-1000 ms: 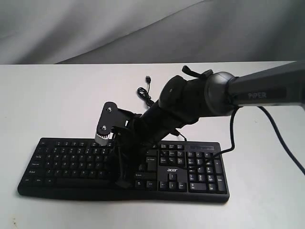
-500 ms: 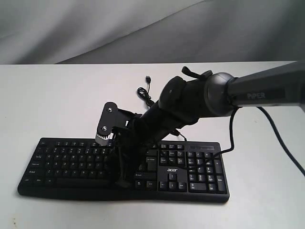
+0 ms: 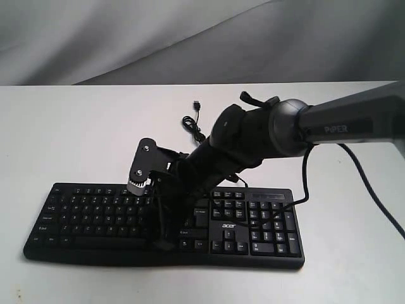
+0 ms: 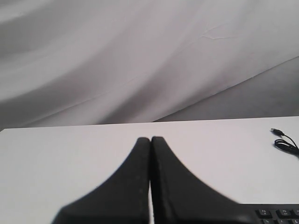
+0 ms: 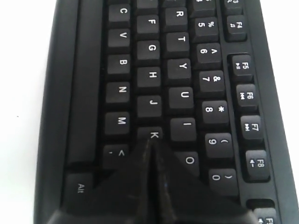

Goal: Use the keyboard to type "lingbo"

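The black keyboard (image 3: 95, 215) lies along the front of the white table, with its acer logo on the right part. My right gripper (image 3: 163, 244) reaches across from the right and points down onto the keyboard's middle, its jaws shut with nothing between them. In the right wrist view the shut right gripper (image 5: 150, 142) ends at the edge of the K key (image 5: 154, 134), beside the O key (image 5: 189, 160). The fingers hide the keys under them. My left gripper (image 4: 150, 140) is shut and empty above bare table, with a keyboard corner (image 4: 275, 215) beside it.
The keyboard's thin black USB cable (image 3: 193, 120) lies coiled and unplugged on the table behind the keyboard; it also shows as the cable (image 4: 285, 142) in the left wrist view. Grey cloth (image 3: 190, 38) backs the table. The right arm's own cable (image 3: 373, 190) hangs at the right.
The right arm has sunk slightly toward the keys, its wrist a little lower and further left. The keyboard has not moved.
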Motion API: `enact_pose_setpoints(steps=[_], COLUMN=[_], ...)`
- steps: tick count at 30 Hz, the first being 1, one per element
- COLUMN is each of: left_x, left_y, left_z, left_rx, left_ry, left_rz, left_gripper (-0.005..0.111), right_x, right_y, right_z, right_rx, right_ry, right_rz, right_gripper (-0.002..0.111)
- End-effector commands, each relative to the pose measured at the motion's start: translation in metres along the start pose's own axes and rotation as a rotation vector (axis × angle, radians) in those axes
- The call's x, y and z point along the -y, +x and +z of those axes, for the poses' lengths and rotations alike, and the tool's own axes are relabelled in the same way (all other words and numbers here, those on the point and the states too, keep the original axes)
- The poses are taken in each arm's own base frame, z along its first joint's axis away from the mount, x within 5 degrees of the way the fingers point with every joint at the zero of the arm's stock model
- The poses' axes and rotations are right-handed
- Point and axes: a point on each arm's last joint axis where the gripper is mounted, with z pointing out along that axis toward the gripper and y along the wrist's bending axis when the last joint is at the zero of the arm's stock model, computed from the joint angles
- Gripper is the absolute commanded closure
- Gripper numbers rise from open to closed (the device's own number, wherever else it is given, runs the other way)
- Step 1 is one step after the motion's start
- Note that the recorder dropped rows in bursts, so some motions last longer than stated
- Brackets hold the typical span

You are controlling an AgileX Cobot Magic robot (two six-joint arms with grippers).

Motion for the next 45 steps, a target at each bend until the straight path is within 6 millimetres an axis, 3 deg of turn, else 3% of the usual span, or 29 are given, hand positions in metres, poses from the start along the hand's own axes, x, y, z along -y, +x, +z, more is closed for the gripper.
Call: enact_pose_setpoints(steps=[1, 13, 22, 28, 34, 45], left_x=[0.001, 0.001, 0.001, 0.001, 0.001, 0.001], left_y=[0.001, 0.001, 0.001, 0.001, 0.001, 0.001], left_z=[0.0, 0.0, 0.0, 0.0, 0.0, 0.0], left_rx=[0.01, 0.01, 0.01, 0.01, 0.01, 0.01], left_ry=[0.007, 0.007, 0.007, 0.007, 0.007, 0.007], left_rz=[-0.002, -0.002, -0.002, -0.002, -0.002, -0.002], left_gripper=[0.106, 0.106, 0.106, 0.106, 0.106, 0.106], right_x=[0.001, 0.002, -0.003, 0.004, 0.009, 0.012], right_y=[0.002, 0.008, -0.017, -0.03, -0.021, -0.016], right_z=[0.0, 0.009, -0.017, -0.009, 0.006, 0.013], right_rx=[-0.013, -0.029, 0.043, 0.076, 0.05, 0.034], right_ry=[0.009, 0.001, 0.049, 0.057, 0.037, 0.061], right_rz=[-0.017, -0.011, -0.032, -0.039, -0.02, -0.015], right_gripper=[0.108, 0.108, 0.108, 0.108, 0.108, 0.108])
